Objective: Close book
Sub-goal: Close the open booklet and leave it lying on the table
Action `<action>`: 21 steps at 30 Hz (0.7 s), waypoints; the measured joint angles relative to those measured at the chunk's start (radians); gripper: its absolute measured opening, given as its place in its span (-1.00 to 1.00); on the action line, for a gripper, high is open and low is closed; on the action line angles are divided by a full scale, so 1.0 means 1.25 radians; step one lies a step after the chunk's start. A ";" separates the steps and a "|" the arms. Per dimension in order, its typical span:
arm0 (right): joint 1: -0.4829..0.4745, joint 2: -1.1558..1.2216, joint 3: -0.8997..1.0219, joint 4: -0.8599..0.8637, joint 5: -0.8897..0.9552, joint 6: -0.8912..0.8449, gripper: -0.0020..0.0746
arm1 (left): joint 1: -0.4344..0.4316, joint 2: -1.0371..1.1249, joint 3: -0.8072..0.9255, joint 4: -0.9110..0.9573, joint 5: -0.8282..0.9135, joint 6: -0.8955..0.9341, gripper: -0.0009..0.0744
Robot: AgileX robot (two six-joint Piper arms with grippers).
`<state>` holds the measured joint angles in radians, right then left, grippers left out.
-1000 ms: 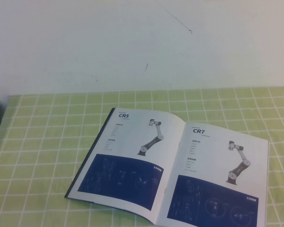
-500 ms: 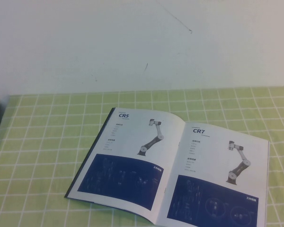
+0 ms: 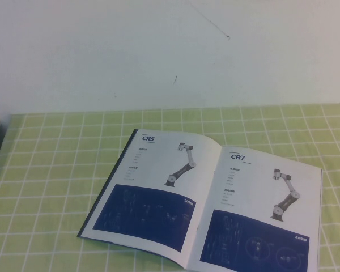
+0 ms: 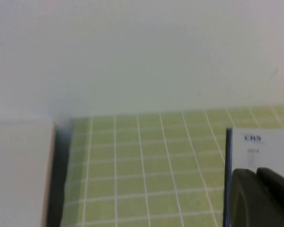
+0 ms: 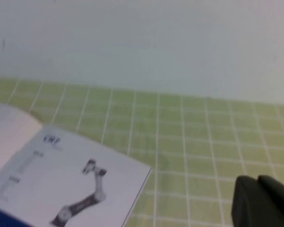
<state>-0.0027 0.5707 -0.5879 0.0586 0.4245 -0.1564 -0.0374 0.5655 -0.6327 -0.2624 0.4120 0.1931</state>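
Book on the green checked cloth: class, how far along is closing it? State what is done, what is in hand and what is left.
Done: nothing; the book lies open flat on the cloth, both pages up. In hand: little; the left gripper is near the book's left edge, the right gripper beyond its right page, neither holding it. Left: fold one page over onto the other.

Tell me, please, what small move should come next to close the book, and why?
Probably move the left end effector toward the book's left edge to lift that page. The book lies open and flat on the table, untouched; the right end effector sits off its right page, and neither shows in the high view.
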 joint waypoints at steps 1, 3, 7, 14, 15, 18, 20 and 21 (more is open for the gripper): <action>0.000 0.038 -0.019 0.030 0.027 -0.033 -0.95 | 0.000 0.039 -0.022 -0.007 0.026 0.005 -0.99; 0.000 0.133 -0.060 0.110 0.069 -0.132 -0.95 | 0.000 0.125 -0.073 -0.023 0.072 0.022 -0.99; 0.000 0.314 -0.108 0.320 0.093 -0.361 -0.95 | 0.000 0.317 -0.149 -0.067 0.129 0.088 -0.99; 0.097 0.602 -0.119 0.615 0.062 -0.643 -0.95 | -0.029 0.618 -0.296 -0.164 0.189 0.234 -0.99; 0.120 0.636 -0.119 0.621 0.051 -0.652 -0.95 | -0.040 0.649 -0.313 -0.164 0.191 0.235 -0.99; 0.184 0.716 -0.121 0.629 0.018 -0.658 -0.95 | -0.089 0.746 -0.369 -0.153 0.190 0.237 -0.99; 0.216 0.760 -0.121 0.630 -0.006 -0.660 -0.95 | -0.118 0.806 -0.396 -0.130 0.172 0.228 -0.98; 0.231 0.784 -0.121 0.631 -0.018 -0.660 -0.95 | -0.131 0.835 -0.410 -0.116 0.163 0.214 -0.98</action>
<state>0.2860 1.5504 -0.7388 0.8476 0.4019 -0.9817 -0.2010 1.6094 -1.1456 -0.4072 0.6155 0.4610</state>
